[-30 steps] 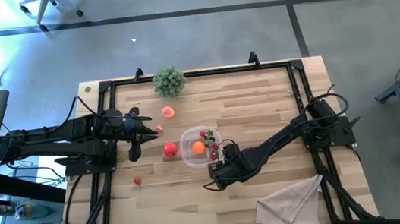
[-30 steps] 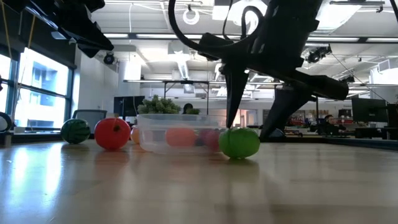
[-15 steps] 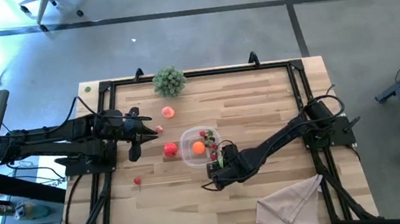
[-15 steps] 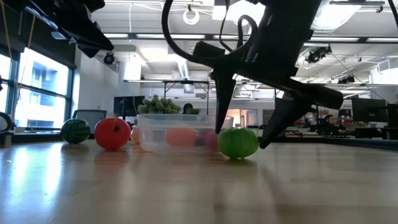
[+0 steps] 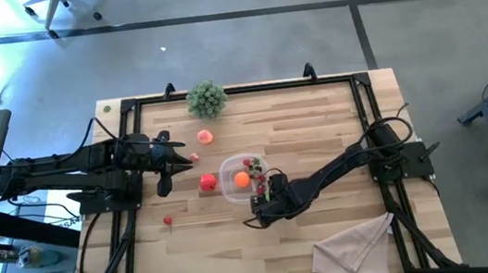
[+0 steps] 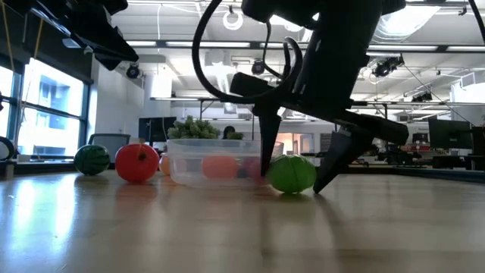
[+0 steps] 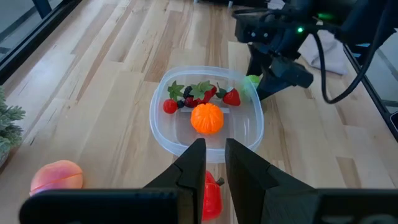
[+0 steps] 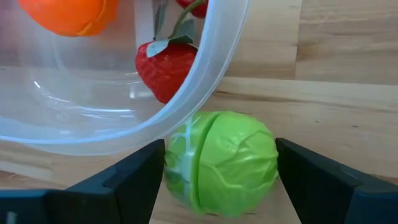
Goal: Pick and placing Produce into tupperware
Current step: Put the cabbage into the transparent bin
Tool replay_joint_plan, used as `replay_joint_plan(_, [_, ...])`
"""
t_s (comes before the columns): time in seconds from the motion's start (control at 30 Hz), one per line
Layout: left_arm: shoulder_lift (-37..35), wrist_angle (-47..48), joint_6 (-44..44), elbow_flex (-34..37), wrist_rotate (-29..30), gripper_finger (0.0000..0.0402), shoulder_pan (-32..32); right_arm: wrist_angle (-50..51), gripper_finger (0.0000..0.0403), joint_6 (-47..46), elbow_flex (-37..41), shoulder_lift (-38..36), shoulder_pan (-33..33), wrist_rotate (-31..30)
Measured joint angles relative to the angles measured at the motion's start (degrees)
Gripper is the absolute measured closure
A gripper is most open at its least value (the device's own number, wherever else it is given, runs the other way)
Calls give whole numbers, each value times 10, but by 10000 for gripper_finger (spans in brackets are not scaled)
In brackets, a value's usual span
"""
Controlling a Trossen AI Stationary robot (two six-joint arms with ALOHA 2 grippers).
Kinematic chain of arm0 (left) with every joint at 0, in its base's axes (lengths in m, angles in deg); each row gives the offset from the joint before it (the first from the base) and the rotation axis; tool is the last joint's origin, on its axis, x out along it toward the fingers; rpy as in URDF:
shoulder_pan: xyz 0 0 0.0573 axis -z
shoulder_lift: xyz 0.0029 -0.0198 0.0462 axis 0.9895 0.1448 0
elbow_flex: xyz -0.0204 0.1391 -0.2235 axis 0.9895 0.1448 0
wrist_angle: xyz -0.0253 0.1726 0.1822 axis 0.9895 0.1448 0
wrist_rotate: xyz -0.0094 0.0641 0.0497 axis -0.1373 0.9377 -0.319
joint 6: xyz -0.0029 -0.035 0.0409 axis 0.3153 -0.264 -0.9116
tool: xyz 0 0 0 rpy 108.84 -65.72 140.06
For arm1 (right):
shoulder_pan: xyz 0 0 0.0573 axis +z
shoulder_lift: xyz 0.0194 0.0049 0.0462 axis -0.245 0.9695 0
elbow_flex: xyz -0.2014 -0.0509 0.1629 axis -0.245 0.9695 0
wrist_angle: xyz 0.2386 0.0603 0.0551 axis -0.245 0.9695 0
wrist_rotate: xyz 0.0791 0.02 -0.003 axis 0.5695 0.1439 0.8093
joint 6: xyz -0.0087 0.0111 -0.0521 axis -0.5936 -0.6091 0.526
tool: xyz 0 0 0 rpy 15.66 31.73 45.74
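Note:
The clear tupperware (image 5: 232, 186) stands mid-table and holds an orange (image 7: 207, 118), a strawberry (image 8: 166, 73) and other small produce. A green ball of produce (image 8: 221, 162) rests on the table against the tupperware's rim. My right gripper (image 6: 292, 182) is open and points steeply down, one finger on each side of that ball. My left gripper (image 7: 214, 162) hovers shut above the table's left part, left of the tupperware, holding nothing. A red fruit (image 5: 207, 183) lies just left of the tupperware. My right gripper's fingers (image 8: 134, 177) stand close against both sides of the green ball (image 6: 292, 173), coming from above at a slant. I cannot tell whether they touch it. The ball sits on the table against the tupperware.
A peach (image 5: 205, 137), a small pink piece (image 5: 194, 157) and a small red berry (image 5: 168, 220) lie on the left part of the table. A grey-green sprig (image 5: 207, 98) stands at the far edge. A beige cloth (image 5: 355, 242) lies at the near right.
My right gripper has come down beside the tupperware, shifted slightly toward the table's left edge and opened wider. Its fingers now straddle the green ball, which has stayed in place.

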Motion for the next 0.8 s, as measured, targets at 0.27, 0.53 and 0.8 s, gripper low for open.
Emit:
replay_joint_plan(0.27, [0,0,0,0,0,350,0,-4,109,1,0,0,0,1])
replay_joint_plan(0.53, [0,0,0,0,0,350,0,-2,109,11,0,0,-3,4])
replay_joint_plan(0.8, [0,0,0,0,0,350,0,-1,109,13,0,0,-3,4])
